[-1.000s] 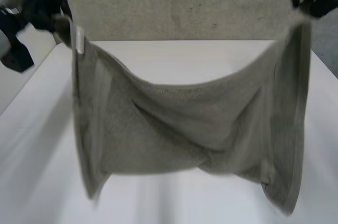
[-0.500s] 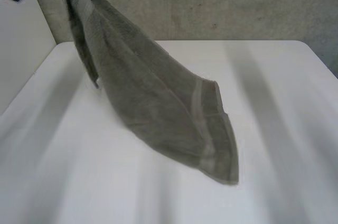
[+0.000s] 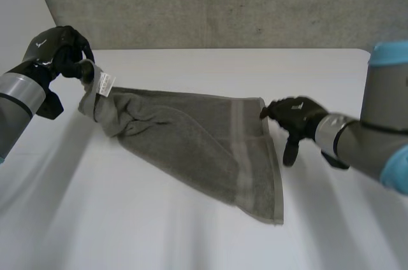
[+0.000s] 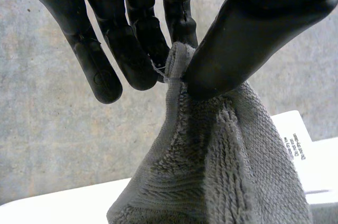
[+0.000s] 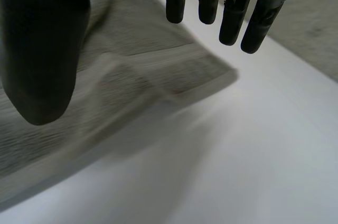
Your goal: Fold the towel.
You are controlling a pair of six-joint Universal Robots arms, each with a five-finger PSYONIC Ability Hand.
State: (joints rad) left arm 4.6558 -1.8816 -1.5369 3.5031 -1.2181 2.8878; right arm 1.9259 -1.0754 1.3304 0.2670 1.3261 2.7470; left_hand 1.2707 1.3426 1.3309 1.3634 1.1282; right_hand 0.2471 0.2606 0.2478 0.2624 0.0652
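The grey towel (image 3: 197, 136) lies stretched slantwise over the white table (image 3: 159, 238). One end is bunched and lifted at my left hand (image 3: 60, 50). In the left wrist view the thumb (image 4: 248, 34) and fingers pinch the towel's corner (image 4: 177, 57), and a white label (image 4: 293, 134) hangs beside it. My right hand (image 3: 294, 114) hovers low beside the towel's far right corner (image 3: 258, 106). In the right wrist view that hand (image 5: 42, 49) has straight fingers spread from the thumb, with the towel (image 5: 132, 71) lying flat beneath and nothing between them.
A grey concrete wall (image 3: 223, 2) rises behind the table's far edge. The table's left edge runs under my left forearm (image 3: 16, 101). Bare tabletop lies in front of the towel and of my right arm (image 3: 370, 142).
A second ago both hands held the towel spread in the air. The right hand let go and opened, the towel swung left and dropped onto the table, and both hands came down.
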